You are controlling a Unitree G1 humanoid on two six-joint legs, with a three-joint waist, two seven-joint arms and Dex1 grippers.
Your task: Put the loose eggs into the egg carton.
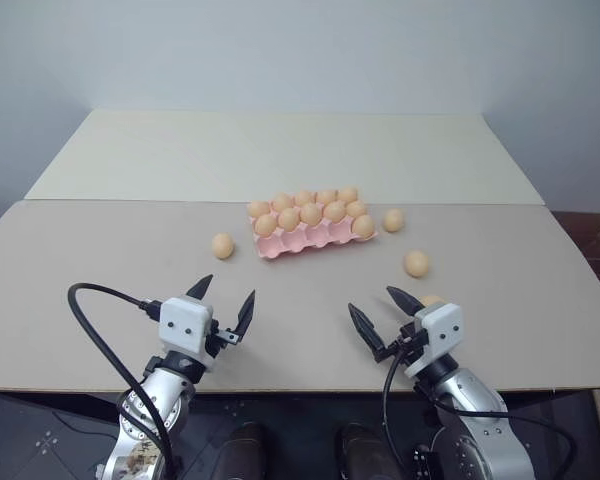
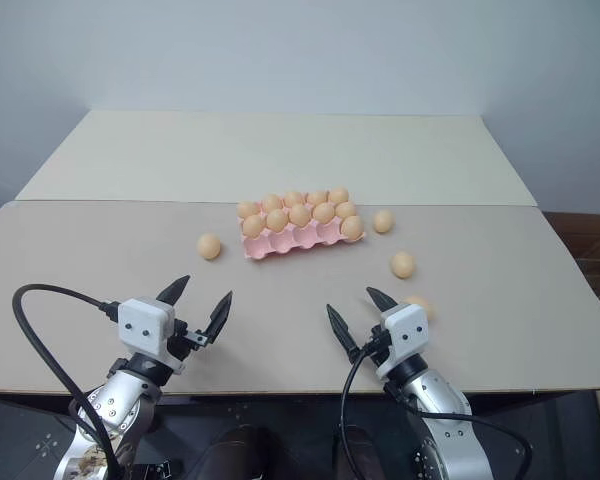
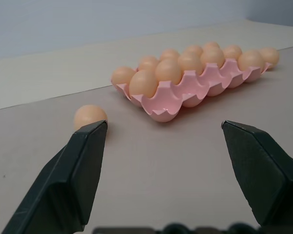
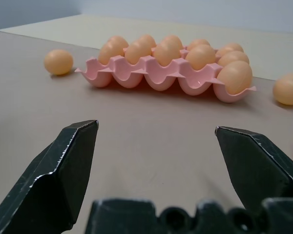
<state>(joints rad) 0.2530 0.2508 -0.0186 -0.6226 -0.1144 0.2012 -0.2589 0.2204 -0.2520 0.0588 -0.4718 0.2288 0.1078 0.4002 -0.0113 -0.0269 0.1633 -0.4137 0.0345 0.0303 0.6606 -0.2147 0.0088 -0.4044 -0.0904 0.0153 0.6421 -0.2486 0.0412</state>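
Note:
The pink egg carton (image 1: 302, 241) lies mid-table with several tan eggs in its cups. Loose eggs lie around it: one egg (image 1: 223, 245) to its left, one egg (image 1: 393, 220) beside its right end, one egg (image 1: 416, 263) nearer me on the right, and another egg (image 1: 432, 299) half hidden behind my right wrist. My left gripper (image 1: 225, 293) hovers open and empty near the front edge, pointing toward the left egg (image 3: 89, 116) and the carton (image 3: 167, 105). My right gripper (image 1: 375, 303) is also open and empty, facing the carton (image 4: 136, 73).
The beige table (image 1: 110, 300) is made of two boards with a seam (image 1: 130, 200) running behind the carton. Its front edge lies just under both wrists. A black cable (image 1: 85, 320) loops off the left arm. A pale wall stands behind the table.

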